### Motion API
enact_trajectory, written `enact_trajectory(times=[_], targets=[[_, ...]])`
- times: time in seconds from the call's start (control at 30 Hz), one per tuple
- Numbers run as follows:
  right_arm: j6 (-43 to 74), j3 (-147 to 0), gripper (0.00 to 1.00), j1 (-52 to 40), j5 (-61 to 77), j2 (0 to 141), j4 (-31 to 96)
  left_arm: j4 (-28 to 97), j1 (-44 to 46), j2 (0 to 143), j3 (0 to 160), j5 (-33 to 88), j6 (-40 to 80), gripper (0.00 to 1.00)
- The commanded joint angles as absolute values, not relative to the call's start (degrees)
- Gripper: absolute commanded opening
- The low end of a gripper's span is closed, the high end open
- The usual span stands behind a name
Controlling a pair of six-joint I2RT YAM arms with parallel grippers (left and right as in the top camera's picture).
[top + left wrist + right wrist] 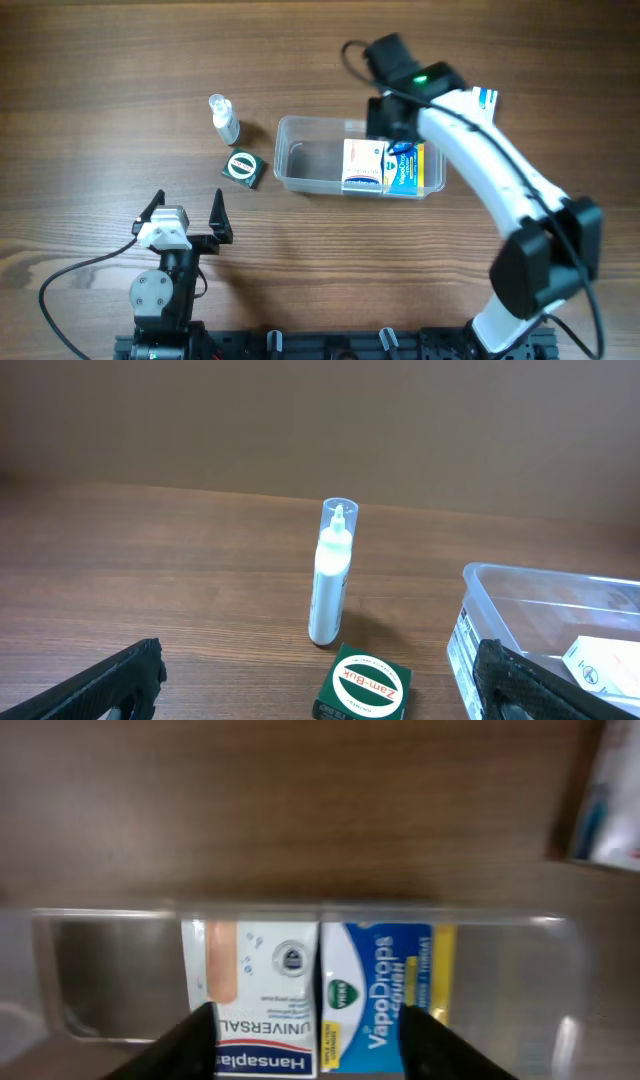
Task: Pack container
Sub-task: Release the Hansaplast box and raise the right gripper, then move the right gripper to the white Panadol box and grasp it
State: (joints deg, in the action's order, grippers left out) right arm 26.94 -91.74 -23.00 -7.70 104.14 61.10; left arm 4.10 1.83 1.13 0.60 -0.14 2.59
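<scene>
Boxes of Hansaplast plasters (362,165) and VapoDrops (405,168) lie side by side at the right end of the container (283,160) on the tabletop (90,70), likely leaving room for more. The right claw (310,1025) hangs spread above them, gripping nothing; the left claw (185,212) sits wide open near the Zam-Buk box (243,168).

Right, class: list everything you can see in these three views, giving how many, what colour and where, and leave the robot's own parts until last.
container: one, clear, middle of the table
Hansaplast box: one, white, inside the container
VapoDrops box: one, blue and yellow, inside the container, beside the Hansaplast box
spray bottle: one, clear and white, upright on the table, left of the container
Zam-Buk box: one, green, on the table by the bottle
packet: one, white and blue, partly hidden behind the right arm
table: one, brown wood
left gripper: one, black, open, near edge, empty
right gripper: one, black, open, above the two boxes
</scene>
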Motion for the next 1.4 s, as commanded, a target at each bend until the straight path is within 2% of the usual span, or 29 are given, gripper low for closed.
enact_trajectory(times=[0.0,0.3,0.57,0.87,1.03,1.37], targets=[[22.8,-93.5,1.0,-17.5,-9.3,98.5,62.9,4.1,2.1,0.8,0.3,-0.7,1.7,1.0],[14.8,-93.3,1.0,-0.7,-9.1,95.4,66.1,4.1,2.1,0.8,0.3,-0.7,1.7,1.0],[10.0,-93.3,1.0,9.5,-9.9,95.5,64.2,4.1,2.1,0.8,0.3,-0.7,1.7,1.0],[6.0,-93.3,1.0,11.6,-7.4,98.6,60.9,4.1,2.1,0.8,0.3,-0.7,1.7,1.0],[6.2,-93.3,1.0,11.6,-1.8,105.1,57.9,4.1,2.1,0.8,0.3,-0.7,1.7,1.0],[4.6,-93.3,1.0,8.8,-1.2,116.0,49.1,4.1,2.1,0.8,0.3,-0.7,1.7,1.0]])
